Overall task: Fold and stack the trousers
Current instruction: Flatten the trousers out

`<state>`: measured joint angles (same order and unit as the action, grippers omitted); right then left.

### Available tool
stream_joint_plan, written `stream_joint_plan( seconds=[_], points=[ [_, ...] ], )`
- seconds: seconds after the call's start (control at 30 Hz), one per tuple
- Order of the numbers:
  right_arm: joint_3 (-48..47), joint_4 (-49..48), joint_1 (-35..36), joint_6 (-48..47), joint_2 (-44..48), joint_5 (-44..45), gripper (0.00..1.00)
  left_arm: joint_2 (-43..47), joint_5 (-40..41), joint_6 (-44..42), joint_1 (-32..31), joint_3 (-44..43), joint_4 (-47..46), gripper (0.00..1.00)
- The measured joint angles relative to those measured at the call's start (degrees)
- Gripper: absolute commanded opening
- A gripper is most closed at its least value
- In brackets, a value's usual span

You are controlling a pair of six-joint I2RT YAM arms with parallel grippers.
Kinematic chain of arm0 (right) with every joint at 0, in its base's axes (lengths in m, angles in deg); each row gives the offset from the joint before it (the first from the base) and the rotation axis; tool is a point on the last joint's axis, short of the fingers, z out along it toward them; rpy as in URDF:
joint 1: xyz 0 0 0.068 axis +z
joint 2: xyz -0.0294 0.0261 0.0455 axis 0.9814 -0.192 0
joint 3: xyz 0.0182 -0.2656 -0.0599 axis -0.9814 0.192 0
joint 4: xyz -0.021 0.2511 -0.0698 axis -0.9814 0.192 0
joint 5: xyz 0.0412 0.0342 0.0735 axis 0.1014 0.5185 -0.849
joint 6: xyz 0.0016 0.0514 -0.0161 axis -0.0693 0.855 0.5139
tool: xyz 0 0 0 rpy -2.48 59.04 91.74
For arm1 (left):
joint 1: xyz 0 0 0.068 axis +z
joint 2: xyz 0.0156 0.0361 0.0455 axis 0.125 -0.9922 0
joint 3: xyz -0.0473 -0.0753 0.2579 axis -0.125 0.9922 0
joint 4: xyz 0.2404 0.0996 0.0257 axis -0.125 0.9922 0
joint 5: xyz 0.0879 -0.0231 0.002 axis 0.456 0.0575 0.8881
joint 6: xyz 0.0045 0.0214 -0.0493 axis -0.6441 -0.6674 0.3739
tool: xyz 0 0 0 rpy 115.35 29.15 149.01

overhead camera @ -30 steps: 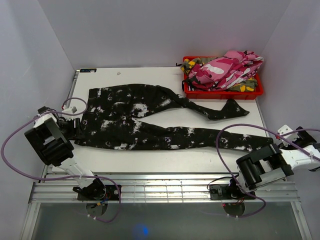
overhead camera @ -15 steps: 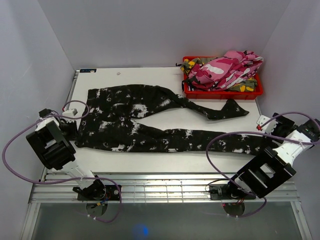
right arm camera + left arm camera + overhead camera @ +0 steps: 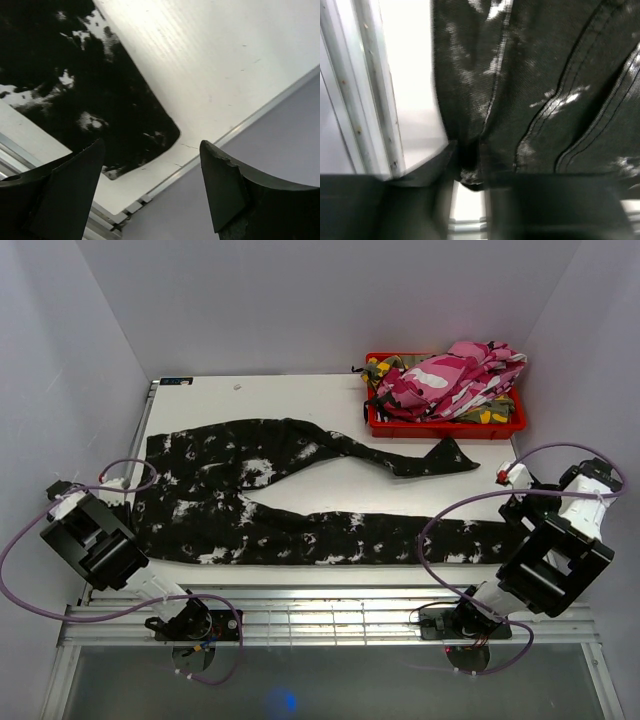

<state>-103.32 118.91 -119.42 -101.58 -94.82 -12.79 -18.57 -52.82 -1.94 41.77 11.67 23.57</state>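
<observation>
The white table point(image 3: 300, 400) carries one pair of black trousers point(image 3: 250, 500) with white splotches, spread flat across most of its width. The waist lies at the left edge and the two legs run off to the right. The far leg bends up toward the back right corner, and the near leg lies straight along the front edge and reaches almost to the right side.

The left arm point(image 3: 90, 540) sits at the table's left edge by the waist, and the right arm point(image 3: 555, 560) at the right edge by the end of the near leg.

A red bin point(image 3: 445, 427) stands in the far right corner, just beyond the tip of the far leg. It is heaped with pink trousers point(image 3: 450, 375), and green trousers point(image 3: 383, 368) show beneath them at the bin's left end.

The left jaws are letting go of the black trousers point(image 3: 545, 100). In the blurred wrist view, a fold of the waist edge is drawn down into the narrow gap between the two dark fingers point(image 3: 427, 167), right beside the table's metal side rail point(image 3: 370, 100).

The right jaws are spread wide with nothing between them. Their fingers point(image 3: 70, 190) hang above the table, and the rounded hem point(image 3: 150, 135) of the near leg lies flat below, nearer the left-hand finger in that view and apart from both
</observation>
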Motion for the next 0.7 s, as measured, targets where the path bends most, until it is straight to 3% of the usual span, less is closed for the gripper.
stream_joint_plan(
  seconds=[0.07, 0.1, 0.27, 0.4, 0.57, 0.7],
  points=[
    [2.2, -0.1, 0.8, 1.5, 0.3, 1.4, 0.79, 0.4, -0.1, -2.0, 0.4, -0.1, 2.0, 0.56],
    [3.8, -0.2, 1.4, 2.0, 0.7, 2.1, 0.78, 0.7, -0.4, -3.1, 0.4, -0.3, 3.2, 0.58],
    [14.1, -3.2, 4.8, 3.4, 3.0, 7.1, 0.7, 2.7, -3.4, -5.6, 0.0, -2.9, 9.0, 0.6],
    [18.1, -4.5, 5.9, 3.1, 3.5, 10.6, 0.73, 4.0, -4.9, -7.0, -1.6, -5.1, 10.9, 0.61],
    [5.9, -2.1, 6.2, 6.8, 1.6, 4.8, 0.86, 4.3, -5.8, -7.3, -5.9, -5.8, 11.5, 0.61],
    [-5.2, -8.9, 8.1, 13.3, 0.5, -3.0, 0.85, 4.2, -6.1, -4.8, -11.9, -6.4, 11.3, 0.61]
  ],
)
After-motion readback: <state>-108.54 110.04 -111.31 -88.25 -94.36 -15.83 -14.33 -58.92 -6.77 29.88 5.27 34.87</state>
